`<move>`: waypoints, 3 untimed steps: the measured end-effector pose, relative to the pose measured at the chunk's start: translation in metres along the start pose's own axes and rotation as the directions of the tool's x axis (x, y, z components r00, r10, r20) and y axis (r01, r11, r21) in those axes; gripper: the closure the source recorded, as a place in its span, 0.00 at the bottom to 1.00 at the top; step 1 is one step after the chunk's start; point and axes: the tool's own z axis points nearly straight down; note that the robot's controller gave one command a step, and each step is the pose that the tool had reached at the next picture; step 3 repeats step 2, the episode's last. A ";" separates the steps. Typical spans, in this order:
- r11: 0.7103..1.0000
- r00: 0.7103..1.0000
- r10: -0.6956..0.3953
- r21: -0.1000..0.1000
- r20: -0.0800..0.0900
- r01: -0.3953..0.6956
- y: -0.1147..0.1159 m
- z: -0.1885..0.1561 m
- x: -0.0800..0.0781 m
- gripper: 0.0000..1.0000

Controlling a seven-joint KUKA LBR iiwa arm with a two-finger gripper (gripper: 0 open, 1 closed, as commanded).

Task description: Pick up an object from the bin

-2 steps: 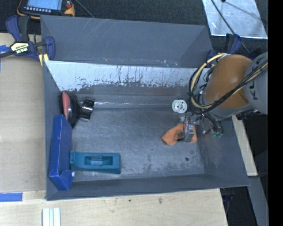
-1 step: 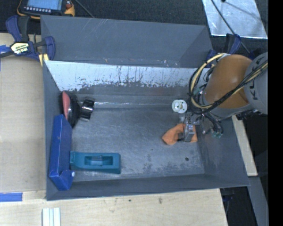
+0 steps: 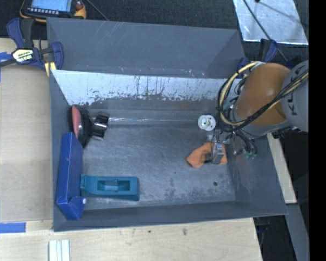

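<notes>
I am looking down into the grey metal bin [image 3: 152, 53], where five loose things lie on the floor. The arm, with its orange-brown wrist cover [image 3: 261, 94], reaches in from the right. The end effector [image 3: 217, 152] is low over the right side of the floor, right at a small orange soft-looking lump [image 3: 196, 158]. That lump lies near the right wall, roughly midway between the back and front walls. Most of it shows to the left of the end effector and a sliver of orange shows at the tip, so the two look to be touching. I cannot tell whether the end effector is open, closed or gripping the lump, because the wrist hardware and cables crowd that spot.

A small white round piece [image 3: 206, 123] sits just behind, toward the back wall and apart from the lump. The other things are well away on the left: a red disc with a black cylindrical stub [image 3: 86, 125], a long flat blue bar [image 3: 68, 173] along the left wall, and a teal rectangular block [image 3: 110, 187] near the front.

I judge the approach done and the task now at the grasp. The lump looks to be resting on the floor, so nothing is picked up yet. A sure grip and a lift clear of the bin remain.
</notes>
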 end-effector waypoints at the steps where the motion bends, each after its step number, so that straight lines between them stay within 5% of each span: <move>1: 1.000 1.000 0.000 0.000 0.000 0.000 0.000 0.000 0.000 1.00; 3: 1.000 1.000 0.000 0.000 0.000 0.000 0.000 0.000 0.000 1.00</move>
